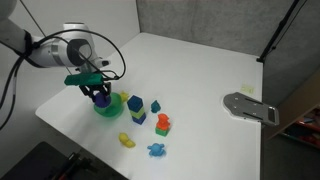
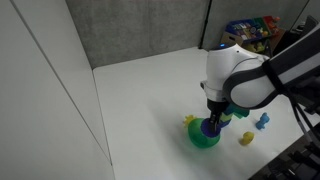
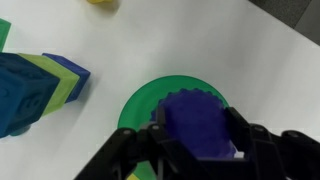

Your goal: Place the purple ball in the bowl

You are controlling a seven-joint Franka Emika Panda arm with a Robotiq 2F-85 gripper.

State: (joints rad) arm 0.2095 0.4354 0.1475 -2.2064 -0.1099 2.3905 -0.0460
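My gripper (image 1: 100,95) is shut on the purple ball (image 3: 197,125) and holds it right above the bright green bowl (image 3: 140,100). In the wrist view the ball sits between the two black fingers and covers most of the bowl's inside. In both exterior views the gripper hangs straight over the bowl (image 1: 105,109) (image 2: 205,140), with the ball (image 2: 209,127) just above the rim. I cannot tell whether the ball touches the bowl.
A stack of blue and yellow-green blocks (image 3: 35,85) stands close beside the bowl. More toys lie near it: an orange toy figure (image 1: 163,123), a yellow piece (image 1: 127,140), a blue piece (image 1: 156,150). A grey metal plate (image 1: 248,106) lies at the table's far side.
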